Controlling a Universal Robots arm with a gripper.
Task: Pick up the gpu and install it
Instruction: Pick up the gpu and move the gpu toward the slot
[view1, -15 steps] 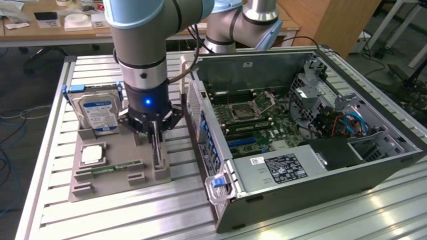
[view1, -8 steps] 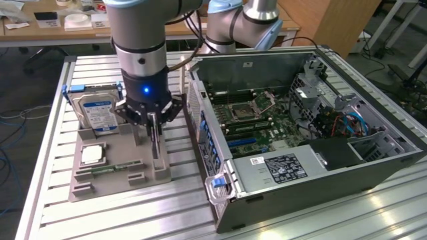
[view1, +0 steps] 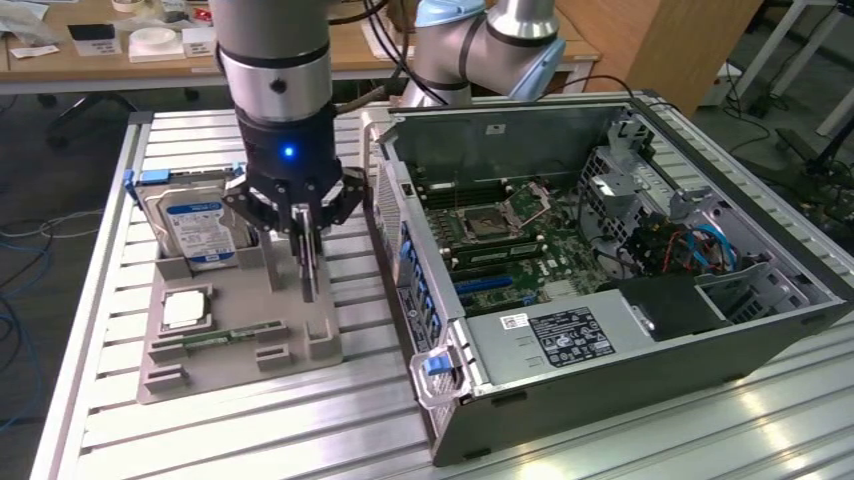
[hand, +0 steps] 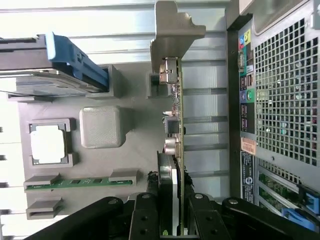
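The gpu (view1: 308, 268) is a thin dark card held on edge, upright, over the grey parts holder (view1: 238, 372). My gripper (view1: 306, 232) comes down from above and is shut on the card's upper edge. In the wrist view the gpu (hand: 176, 125) runs edge-on away from the fingers (hand: 147, 217), which press on both of its faces, and its pale metal bracket (hand: 172, 30) is at the far end. Whether its lower edge still sits in the holder's slot (hand: 155, 85) I cannot tell. The open computer case (view1: 534, 125) lies to the exterior view's right, motherboard (view1: 507, 240) exposed.
On the holder (hand: 135, 155) stand a hard drive (view1: 195, 225) with a blue-white label, a square processor (view1: 184, 308) and a green memory stick (view1: 220, 337). The case's rear panel (hand: 285, 100) is close beside the card. Everything rests on a slatted metal table (view1: 200, 440).
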